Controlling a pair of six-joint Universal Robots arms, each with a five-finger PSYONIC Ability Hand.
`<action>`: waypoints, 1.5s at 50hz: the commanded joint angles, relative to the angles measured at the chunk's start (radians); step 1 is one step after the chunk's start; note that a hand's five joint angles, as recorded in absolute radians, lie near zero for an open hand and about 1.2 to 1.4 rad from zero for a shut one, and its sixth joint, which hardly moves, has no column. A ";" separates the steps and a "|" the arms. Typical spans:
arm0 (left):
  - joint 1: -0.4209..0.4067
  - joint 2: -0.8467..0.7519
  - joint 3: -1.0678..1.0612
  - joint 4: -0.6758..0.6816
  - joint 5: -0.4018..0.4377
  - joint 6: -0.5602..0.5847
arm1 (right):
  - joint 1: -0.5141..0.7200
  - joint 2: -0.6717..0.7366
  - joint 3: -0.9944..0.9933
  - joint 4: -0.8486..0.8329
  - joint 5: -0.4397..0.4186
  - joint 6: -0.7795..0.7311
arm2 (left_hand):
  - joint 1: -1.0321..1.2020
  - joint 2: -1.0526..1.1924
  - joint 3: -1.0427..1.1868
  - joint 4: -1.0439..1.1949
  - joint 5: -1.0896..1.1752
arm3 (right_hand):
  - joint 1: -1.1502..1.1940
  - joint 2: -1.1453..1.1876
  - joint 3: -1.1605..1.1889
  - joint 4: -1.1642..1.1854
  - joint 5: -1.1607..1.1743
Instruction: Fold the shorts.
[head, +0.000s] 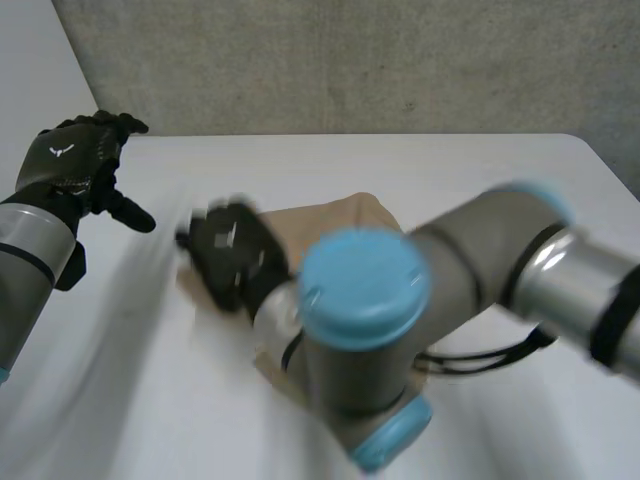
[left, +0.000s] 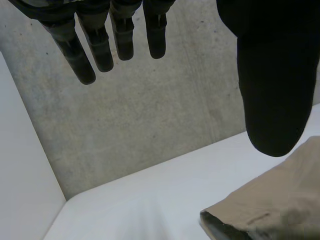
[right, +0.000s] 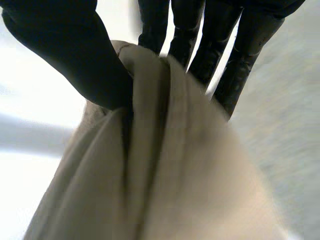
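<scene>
On the white desk (head: 470, 170) the tan shorts (head: 335, 222) lie near the middle, a bunched fold of them pinched between the thumb and fingers of the right hand (head: 235, 258), while the left hand (head: 75, 160) hovers at the desk's left side, fingers straight and apart, clear of the cloth.

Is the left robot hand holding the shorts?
No, the left robot hand hangs open in the air, apart from the shorts.
</scene>
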 joint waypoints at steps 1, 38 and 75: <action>0.015 0.052 0.006 0.003 -0.008 0.001 | -0.127 -0.252 -0.036 -0.124 0.061 0.154 | -0.038 -0.012 -0.018 -0.018 -0.003 | 0.425 0.221 0.228 0.234 0.241; -0.374 -0.037 -0.014 -0.138 -0.011 -0.107 | -0.618 -0.472 0.586 -0.067 0.169 0.154 | 0.056 0.082 0.076 0.076 0.091 | -0.773 -0.977 -0.970 -0.965 -0.958; -0.704 -0.505 0.236 -0.213 -0.239 -0.111 | -1.062 -0.305 0.495 0.105 -0.584 -0.705 | 0.117 0.144 0.137 0.138 0.152 | -0.631 -0.834 -0.828 -0.822 -0.815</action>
